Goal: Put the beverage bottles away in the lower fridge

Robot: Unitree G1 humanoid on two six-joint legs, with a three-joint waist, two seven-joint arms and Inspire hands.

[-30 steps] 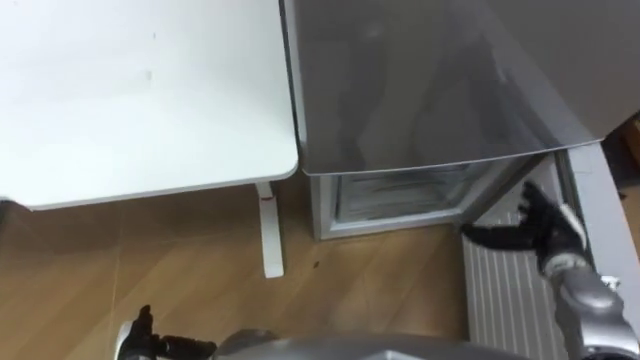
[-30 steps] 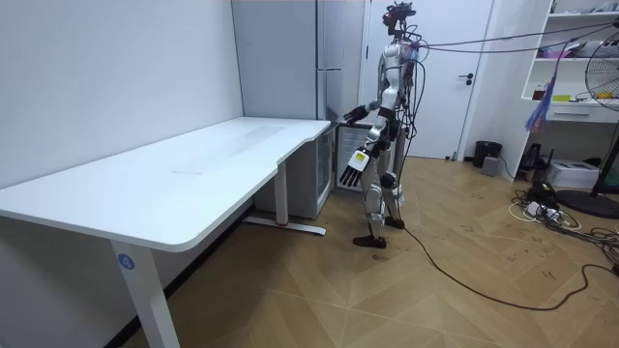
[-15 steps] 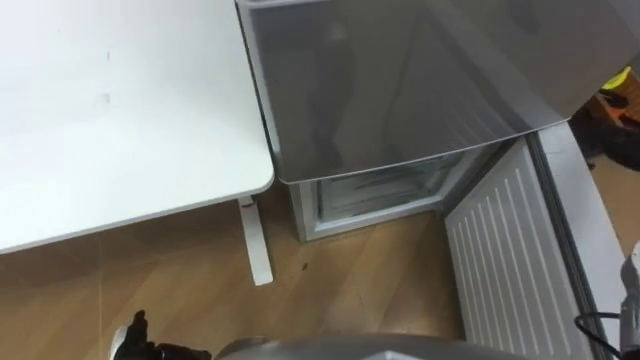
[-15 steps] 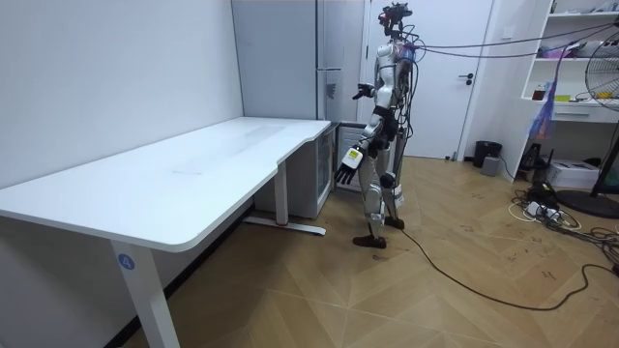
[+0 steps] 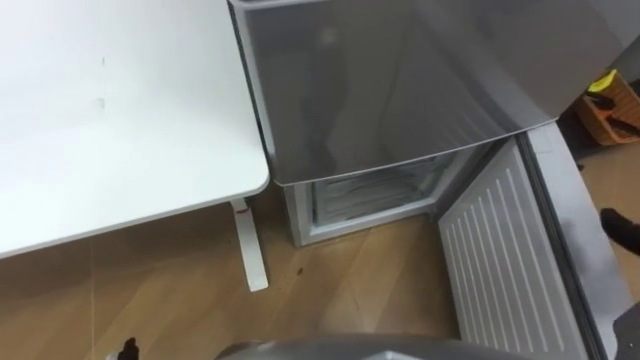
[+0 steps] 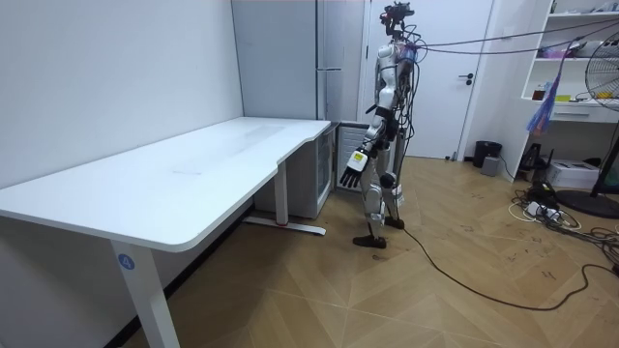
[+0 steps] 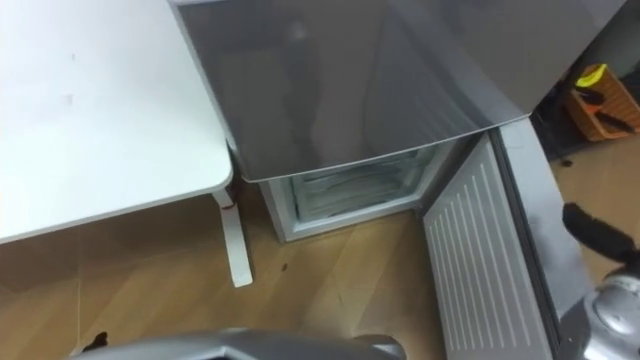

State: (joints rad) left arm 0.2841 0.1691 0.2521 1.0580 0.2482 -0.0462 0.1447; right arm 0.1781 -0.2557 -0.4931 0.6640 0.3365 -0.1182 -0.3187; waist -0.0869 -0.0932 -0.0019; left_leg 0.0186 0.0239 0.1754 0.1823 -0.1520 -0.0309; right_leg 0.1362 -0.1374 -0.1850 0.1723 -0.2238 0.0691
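View: left eye
Fridge [image 5: 400,90]: seen from above, with its grey upper door shut.
Lower compartment [image 5: 375,195]: found open beneath that grey door; pale shelves are seen inside.
Lower door [image 5: 495,265]: laid wide open to the fridge's right, with its ribbed white lining shown.
Table [image 5: 110,120]: set just beside the fridge's left side.
Right hand [image 5: 622,226]: seen as dark fingers just beyond the lower door's outer edge; contact cannot be told.

View: right eye
Right hand: its fingers are held stretched out, and nothing is grasped.
Orange box [image 7: 600,100]: placed on the floor to the fridge's right.

View: room
Robot: stood upright before the fridge, at the open lower door.
Left hand [image 6: 350,171]: hung low in front of the fridge, fingers relaxed, nothing held.
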